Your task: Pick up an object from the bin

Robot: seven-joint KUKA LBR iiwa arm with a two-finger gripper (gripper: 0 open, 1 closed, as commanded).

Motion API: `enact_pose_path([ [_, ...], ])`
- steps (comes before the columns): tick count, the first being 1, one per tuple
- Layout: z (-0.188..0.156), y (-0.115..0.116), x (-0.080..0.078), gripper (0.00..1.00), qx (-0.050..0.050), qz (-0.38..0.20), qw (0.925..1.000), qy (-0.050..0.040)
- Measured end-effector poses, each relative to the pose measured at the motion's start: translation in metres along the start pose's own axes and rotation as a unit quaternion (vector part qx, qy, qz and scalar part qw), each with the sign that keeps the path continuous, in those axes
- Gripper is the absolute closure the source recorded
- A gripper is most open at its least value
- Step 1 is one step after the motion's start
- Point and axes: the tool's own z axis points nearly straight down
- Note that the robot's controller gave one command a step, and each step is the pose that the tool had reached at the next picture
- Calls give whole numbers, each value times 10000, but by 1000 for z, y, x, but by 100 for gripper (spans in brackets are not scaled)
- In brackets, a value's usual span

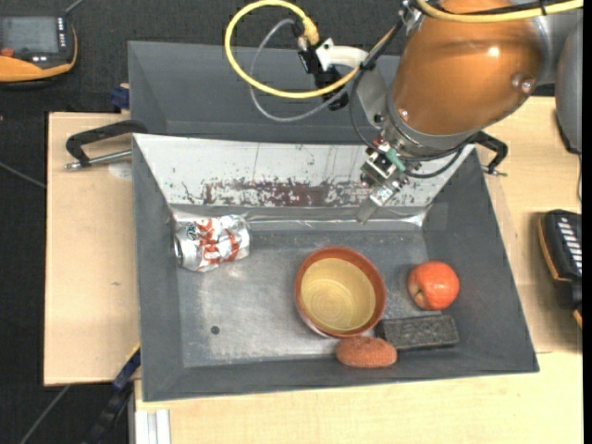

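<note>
Bin [157, 276] of grey metal holds a round wooden bowl [338, 294] right of centre, a crushed red-and-white can [211, 241] far left, a dark flat block [418, 331] and a red apple-like fruit [433, 285] right of the bowl, and an orange-brown lump [366, 351] at its front. The orange-covered wrist hangs over the back wall, claw [381, 191] beyond the bowl; whether it is spread or pressed together cannot be told.

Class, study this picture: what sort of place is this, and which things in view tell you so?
Most likely a robotics lab set up for grasping trials: a robot arm hangs over a grey metal bin holding unrelated things: a crushed can, a wooden bowl, a red fruit.
</note>
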Motion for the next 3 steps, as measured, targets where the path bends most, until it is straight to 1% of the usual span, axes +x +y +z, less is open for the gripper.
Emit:
enact_pose_path([
  [1, 67, -6, 7, 100, -13, -597, 9982, -31],
  [2, 64, -7, 8, 100, 8, -594, 9982, -11],
  [3, 64, -7, 8, 100, 7, -596, 9982, -11],
])
